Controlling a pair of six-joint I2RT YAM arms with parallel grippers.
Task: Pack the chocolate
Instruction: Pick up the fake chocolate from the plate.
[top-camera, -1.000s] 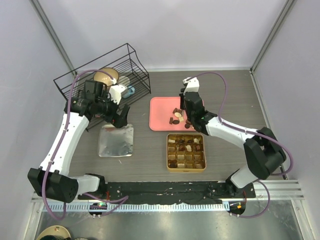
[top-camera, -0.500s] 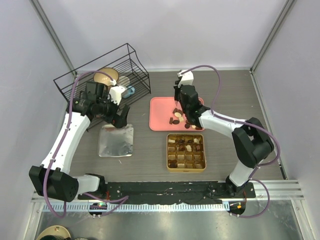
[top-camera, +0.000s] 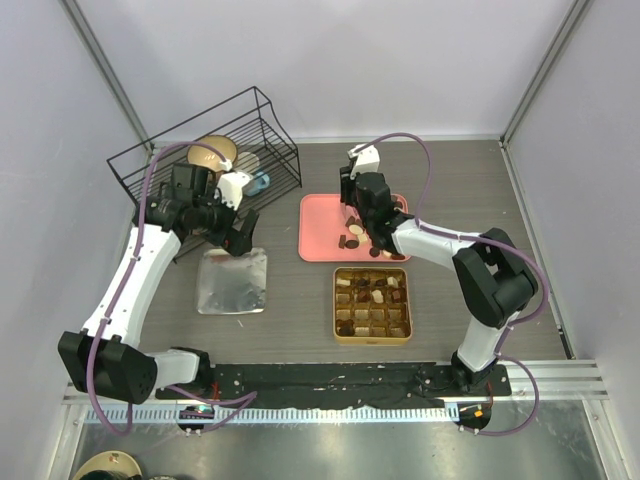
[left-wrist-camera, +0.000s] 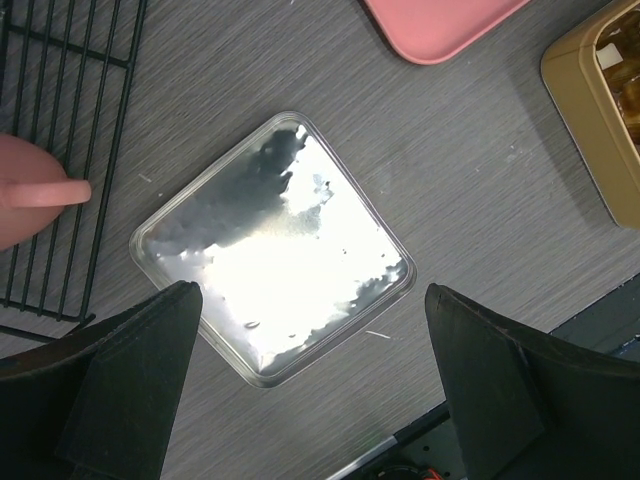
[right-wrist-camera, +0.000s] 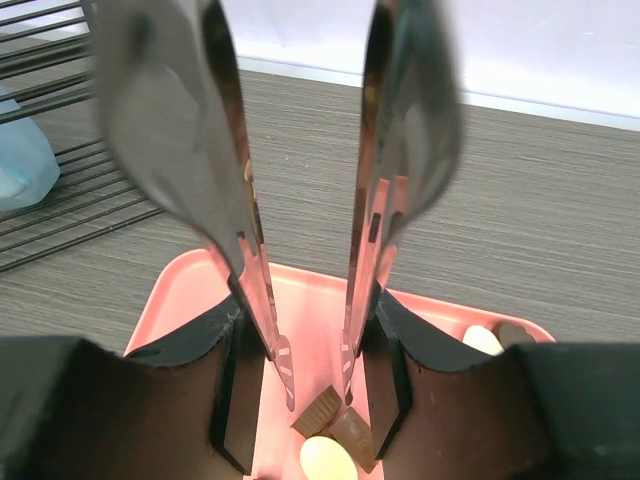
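Lying loose on the pink tray (right-wrist-camera: 310, 320), the chocolate (right-wrist-camera: 322, 412): one brown cup-shaped piece packed against a cream one and another brown one. Sits just past the tips of the right gripper (right-wrist-camera: 315, 375), under the gap and not inside it. Too close to tell whether the brown cup grazes a tip. Pinches nothing, the thin metal fingers standing a little apart with bare pink showing between them. Hangs over the middle of the tray in the overhead view, with a few more pieces scattered close by. Two further pieces, one cream and one brown, near the tray's right rim in the wrist view.

Just beside the tray on its near side, a gold tin (top-camera: 336, 300) divided into cells, many already filled with pieces. Well to the left, the left gripper (left-wrist-camera: 312, 292), spread wide and empty, above a silver square tray (left-wrist-camera: 270, 250) lying flat on the grey table (top-camera: 450, 180). Behind that, a black wire rack (top-camera: 270, 125) holding a bowl (top-camera: 212, 152).
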